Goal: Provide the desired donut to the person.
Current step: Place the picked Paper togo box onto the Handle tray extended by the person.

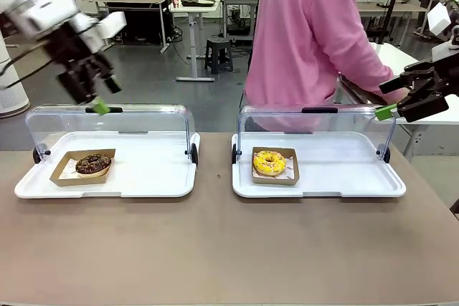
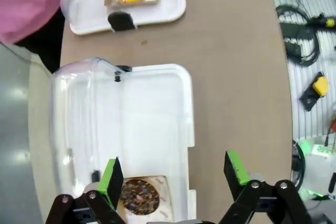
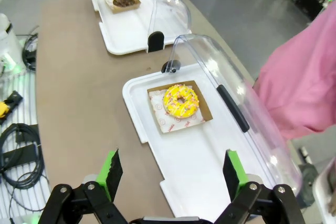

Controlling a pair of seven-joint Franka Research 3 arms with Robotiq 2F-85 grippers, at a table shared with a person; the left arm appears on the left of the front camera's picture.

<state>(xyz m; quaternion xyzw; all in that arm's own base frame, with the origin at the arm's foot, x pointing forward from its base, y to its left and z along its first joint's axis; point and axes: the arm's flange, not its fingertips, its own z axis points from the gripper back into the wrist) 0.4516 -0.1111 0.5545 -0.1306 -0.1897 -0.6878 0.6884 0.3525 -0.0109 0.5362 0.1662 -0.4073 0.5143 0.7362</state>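
Left gripper (image 1: 100, 98): jaws wide apart, nothing between them; the front view puts it in the air above the rear edge of the left tray's cover, and the left wrist view looks down past its green pads (image 2: 111, 181) onto that tray.
Right gripper (image 1: 394, 102): jaws spread fully, holding nothing; the front view shows it raised at the far right end of the right cover, one green fingertip (image 1: 385, 111) near the cover's top edge.
Left tray (image 1: 154, 180): white, its clear hinged cover (image 1: 143, 116) swung back; the chocolate donut (image 1: 92, 163) sits in a brown paper dish at the tray's left end.
Right tray (image 1: 344, 180): white, clear lid (image 3: 210, 72) also swung back; the yellow sprinkled donut (image 1: 270, 163) lies in its own dish at the tray's left end.
Right wrist view: both trays in a row along the brown table (image 3: 73, 77), the yellow donut nearer, and cables on a white slatted surface beside the table, which the front view lacks.
The person (image 1: 312, 34): pink hooded sweatshirt, standing behind the right tray, one arm reaching toward the picture's right; the hands cannot be made out.
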